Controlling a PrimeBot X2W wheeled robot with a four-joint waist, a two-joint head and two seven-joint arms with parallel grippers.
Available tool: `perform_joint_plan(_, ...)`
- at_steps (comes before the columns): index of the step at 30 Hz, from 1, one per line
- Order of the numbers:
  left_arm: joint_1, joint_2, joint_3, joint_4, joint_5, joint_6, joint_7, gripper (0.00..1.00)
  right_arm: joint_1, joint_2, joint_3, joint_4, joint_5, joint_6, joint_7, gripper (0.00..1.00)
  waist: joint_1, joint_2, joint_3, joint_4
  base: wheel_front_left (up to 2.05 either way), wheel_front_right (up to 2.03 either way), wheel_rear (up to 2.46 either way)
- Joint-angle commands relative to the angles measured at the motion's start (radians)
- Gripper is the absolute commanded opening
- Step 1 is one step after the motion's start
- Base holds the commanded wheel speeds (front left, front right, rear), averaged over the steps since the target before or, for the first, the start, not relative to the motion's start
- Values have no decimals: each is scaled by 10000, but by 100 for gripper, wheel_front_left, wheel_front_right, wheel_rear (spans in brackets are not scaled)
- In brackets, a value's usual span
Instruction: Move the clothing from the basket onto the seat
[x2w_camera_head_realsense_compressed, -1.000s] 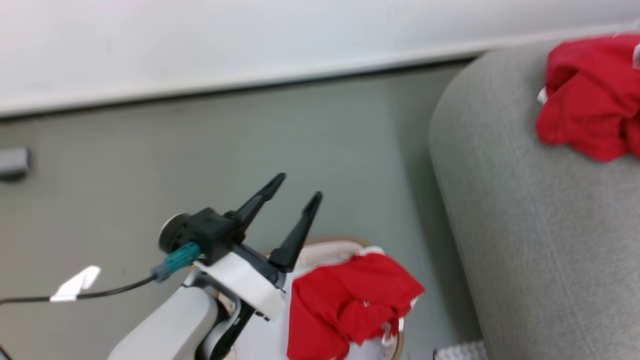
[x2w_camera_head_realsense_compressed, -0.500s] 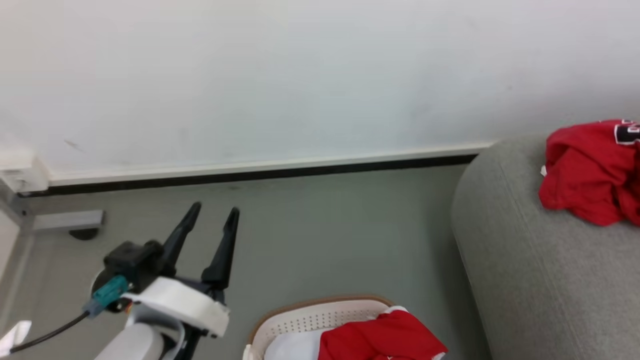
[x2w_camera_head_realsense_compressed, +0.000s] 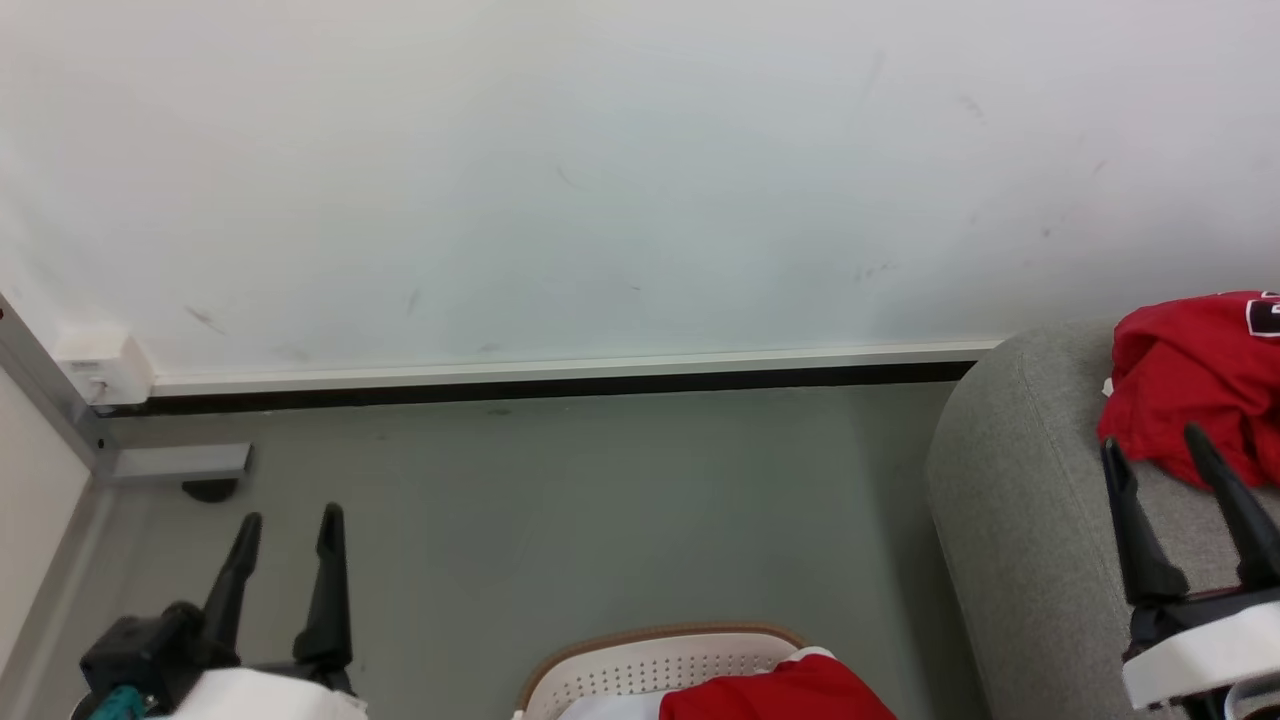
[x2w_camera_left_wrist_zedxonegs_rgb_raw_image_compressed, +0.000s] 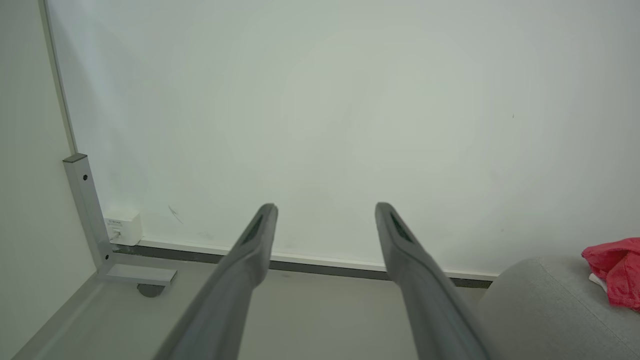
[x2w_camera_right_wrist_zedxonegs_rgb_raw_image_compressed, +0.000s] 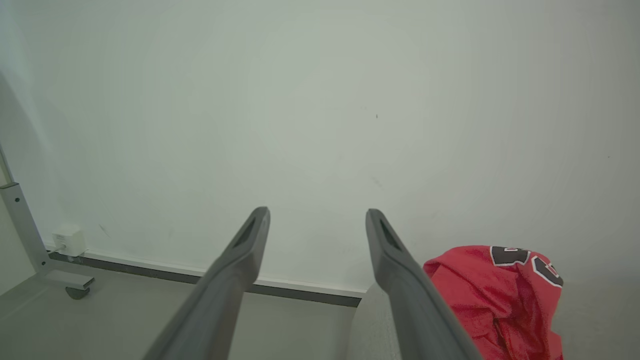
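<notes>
One piece of red clothing (x2w_camera_head_realsense_compressed: 1195, 385) with black numerals lies crumpled on the light grey seat (x2w_camera_head_realsense_compressed: 1010, 520) at the right; it also shows in the right wrist view (x2w_camera_right_wrist_zedxonegs_rgb_raw_image_compressed: 492, 295) and the left wrist view (x2w_camera_left_wrist_zedxonegs_rgb_raw_image_compressed: 617, 270). Another red garment (x2w_camera_head_realsense_compressed: 775, 698) sits in the white basket (x2w_camera_head_realsense_compressed: 640, 665) with its brown rim at the bottom edge. My left gripper (x2w_camera_head_realsense_compressed: 288, 522) stands open at the lower left over the floor, left of the basket. At the lower right my right gripper (x2w_camera_head_realsense_compressed: 1155, 445) is open and empty, its tips just before the garment on the seat.
A white wall with a dark baseboard (x2w_camera_head_realsense_compressed: 560, 385) runs across the back. A grey metal frame leg with a castor (x2w_camera_head_realsense_compressed: 175, 465) and a small white box (x2w_camera_head_realsense_compressed: 100, 370) stand in the left corner. Grey floor lies between basket, wall and seat.
The camera has tilted up, so the basket has slid to the bottom edge and more wall shows. My left gripper has drawn away from the basket to the lower left. The right gripper has come into view.
</notes>
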Motion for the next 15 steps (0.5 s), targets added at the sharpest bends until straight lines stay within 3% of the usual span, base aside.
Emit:
perform_joint_plan(1, 523, -135, 290, -88, 380, -108, -10, 100, 526, 431, -53, -200, 4, -22, -315, 100, 2, -1, -39, -30, 0, 0, 0)
perform_joint_plan(10, 1814, -1313, 1308, -69, 1347, -802, -11, 100, 1983, 1633, 385, -206, -173, -22, -1436, 100, 2, -1, -184, -41, 0, 0, 0)
perform_joint_plan(15, 2141, -1918, 1788, 97, 1867, -1283, -11, 100, 2149, 1855, 792, 396, -301, -22, -1710, 100, 2, -1, -201, -87, 0, 0, 0)
